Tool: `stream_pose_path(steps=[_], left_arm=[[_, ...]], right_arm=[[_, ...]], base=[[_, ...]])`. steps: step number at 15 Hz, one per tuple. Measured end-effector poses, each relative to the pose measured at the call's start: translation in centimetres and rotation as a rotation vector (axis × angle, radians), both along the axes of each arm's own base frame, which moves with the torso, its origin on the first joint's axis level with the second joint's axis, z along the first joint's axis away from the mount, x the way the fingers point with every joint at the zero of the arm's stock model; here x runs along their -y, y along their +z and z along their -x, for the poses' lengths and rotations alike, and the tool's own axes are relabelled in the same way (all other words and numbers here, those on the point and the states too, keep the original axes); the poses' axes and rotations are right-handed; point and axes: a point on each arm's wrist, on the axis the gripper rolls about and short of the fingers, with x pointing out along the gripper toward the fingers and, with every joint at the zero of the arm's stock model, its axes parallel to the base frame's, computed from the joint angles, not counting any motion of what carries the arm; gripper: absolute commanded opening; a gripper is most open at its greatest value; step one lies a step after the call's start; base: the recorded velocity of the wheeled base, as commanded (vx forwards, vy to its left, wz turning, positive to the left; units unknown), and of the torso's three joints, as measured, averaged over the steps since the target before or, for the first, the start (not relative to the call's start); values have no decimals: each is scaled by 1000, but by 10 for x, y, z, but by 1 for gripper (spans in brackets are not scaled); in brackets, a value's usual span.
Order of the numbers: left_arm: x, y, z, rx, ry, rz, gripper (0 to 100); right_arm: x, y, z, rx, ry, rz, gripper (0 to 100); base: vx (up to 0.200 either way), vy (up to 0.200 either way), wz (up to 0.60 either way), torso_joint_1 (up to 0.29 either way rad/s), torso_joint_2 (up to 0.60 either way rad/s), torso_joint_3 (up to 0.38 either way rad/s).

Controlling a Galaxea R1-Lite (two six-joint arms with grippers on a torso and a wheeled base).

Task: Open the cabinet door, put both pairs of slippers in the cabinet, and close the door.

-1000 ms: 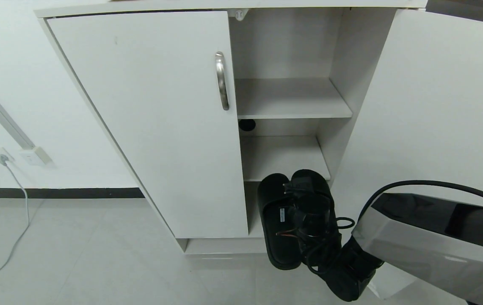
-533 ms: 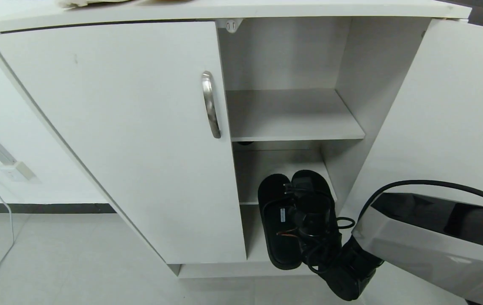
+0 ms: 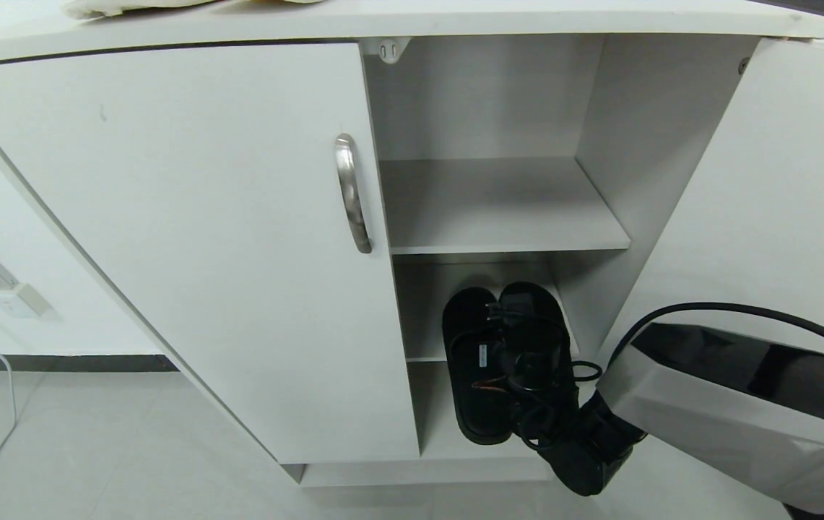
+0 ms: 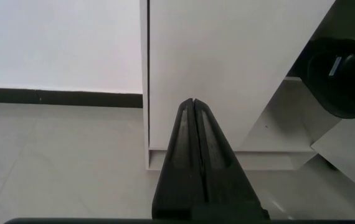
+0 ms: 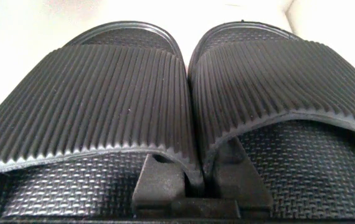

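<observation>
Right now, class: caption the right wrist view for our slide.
Right hand clamps two black, ribbed slippers side by side.

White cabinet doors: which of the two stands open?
The plain white door on the right, swung outward; the other white door, bearing the curved metal handle, is shut.

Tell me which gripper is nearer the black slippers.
Right. The right gripper is shut on the black slippers, holding the pair at the open cabinet, by its lower shelves. The left gripper, shut and empty, hangs apart from them, low, facing its closed side.
</observation>
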Motion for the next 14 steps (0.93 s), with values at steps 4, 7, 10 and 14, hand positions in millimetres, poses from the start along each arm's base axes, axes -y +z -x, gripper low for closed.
stream_pose_path(steps=[4, 7, 10, 14], left_arm=[[0, 0, 0, 0, 0, 1, 0], [0, 0, 0, 0, 0, 1, 0], [0, 0, 0, 0, 1, 1, 0], [0, 0, 0, 0, 1, 1, 0]], right_arm=[[-7, 1, -21, -12, -14, 7, 0], [-12, 7, -37, -10, -3, 4, 0], [-14, 14, -52, -11, -14, -1, 0], [-15, 24, -73, -1, -29, -13, 0]], base=[[0, 0, 0, 0, 0, 0], [0, 0, 0, 0, 0, 0], [0, 0, 0, 0, 0, 0], [0, 0, 0, 0, 0, 0]])
